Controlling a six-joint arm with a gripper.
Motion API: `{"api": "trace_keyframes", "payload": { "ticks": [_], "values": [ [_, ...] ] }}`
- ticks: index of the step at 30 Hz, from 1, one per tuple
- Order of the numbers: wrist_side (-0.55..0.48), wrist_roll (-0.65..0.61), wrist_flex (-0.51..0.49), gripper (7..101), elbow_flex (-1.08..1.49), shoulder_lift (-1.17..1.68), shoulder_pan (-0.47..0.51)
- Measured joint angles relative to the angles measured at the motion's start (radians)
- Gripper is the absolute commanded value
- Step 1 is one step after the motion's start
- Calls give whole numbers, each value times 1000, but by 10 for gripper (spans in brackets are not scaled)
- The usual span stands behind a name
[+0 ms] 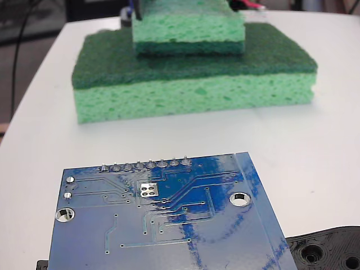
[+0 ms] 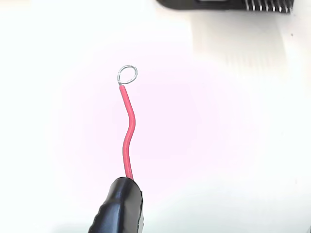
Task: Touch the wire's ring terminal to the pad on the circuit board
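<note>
Where the wrist view looks down on the white bench (image 2: 233, 145), a thin red wire (image 2: 128, 131) curves up from a glossy black sleeve (image 2: 119, 206) and ends in a small silver ring terminal (image 2: 127, 74), hanging over bare surface. Whether the fingers are clenched or released cannot be told. At the front of the fixed view lies the glossy blue circuit board (image 1: 169, 225), its silvery square pad (image 1: 149, 189) bearing four dark dots below a row of grey solder bumps (image 1: 145, 165). Behind it sit two stacked porous green sponges (image 1: 191, 73).

Stacked sponges (image 1: 194, 73) behind circuit board (image 1: 169, 225) — bare table (image 1: 315, 146) between
</note>
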Motion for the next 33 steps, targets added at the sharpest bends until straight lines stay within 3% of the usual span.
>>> {"api": "trace_keyframes", "payload": {
  "ticks": [14,33],
  "values": [
    [-49,-2,-3,1003,-110,-49,103],
    [-81,-21,-230,1003,-497,-775,110]
  ]
}}
